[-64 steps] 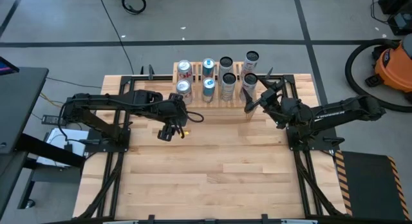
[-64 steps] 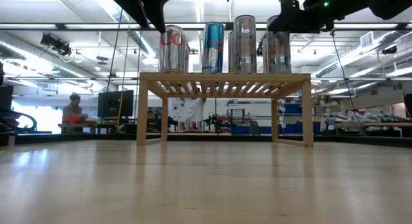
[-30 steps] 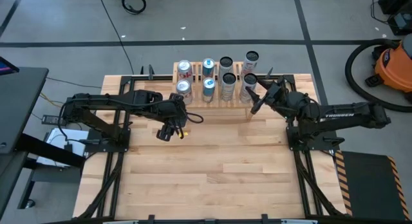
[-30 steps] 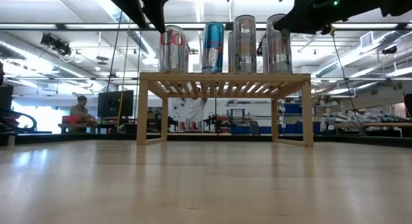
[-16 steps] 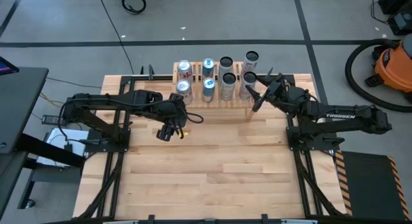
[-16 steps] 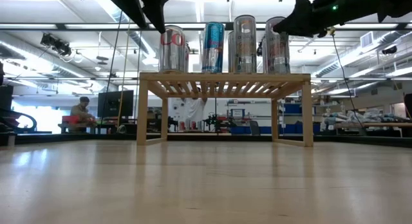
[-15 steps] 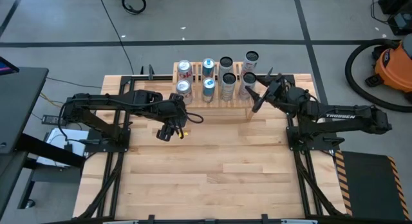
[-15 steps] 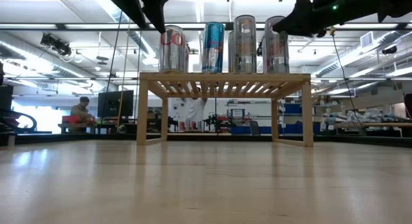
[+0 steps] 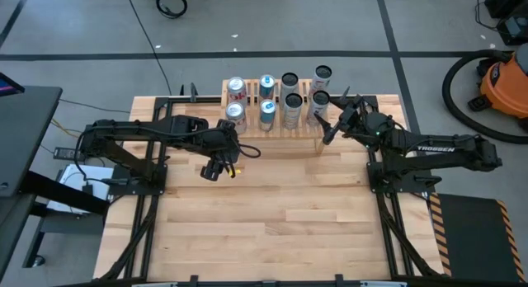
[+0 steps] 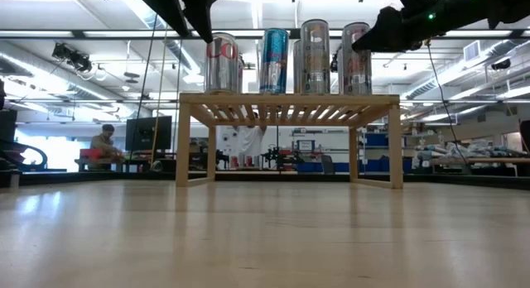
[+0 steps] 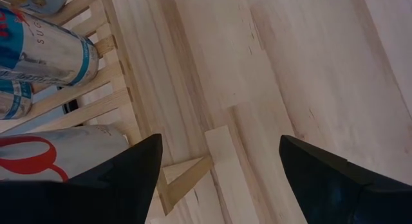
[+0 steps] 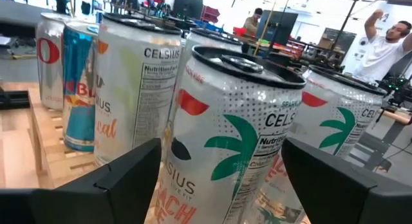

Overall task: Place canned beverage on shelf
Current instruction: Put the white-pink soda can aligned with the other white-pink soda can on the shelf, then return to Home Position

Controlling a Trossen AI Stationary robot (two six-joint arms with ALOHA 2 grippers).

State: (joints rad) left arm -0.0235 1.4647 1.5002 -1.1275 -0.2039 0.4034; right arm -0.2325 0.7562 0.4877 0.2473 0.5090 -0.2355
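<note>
The light-wood shelf (image 9: pixel 276 129) stands at the table's far edge with several cans upright on its slatted top. At its right end stands a white Celsius can (image 12: pixel 225 140), also in the high view (image 9: pixel 319 101). My right gripper (image 12: pixel 222 185) is level and open. Its fingers stand on either side of this can, and I see no touch. My left gripper (image 9: pixel 216 167) hangs open over the bare table in front of the shelf's left end. Nothing is between its fingers (image 11: pixel 219 179).
Bare tabletop (image 9: pixel 272 221) stretches from the shelf to the near edge. A red-lettered can (image 11: pixel 58 159) and a blue-banded one (image 11: pixel 45 53) lie close to my left gripper's view. An orange vacuum (image 9: pixel 505 85) stands on the floor at the right. People (image 12: pixel 380 47) are in the room behind.
My right gripper has become a little less open around the right-end can and rolled slightly. In the low view its fingers overlap the can's upper part. The can stays upright on the shelf.
</note>
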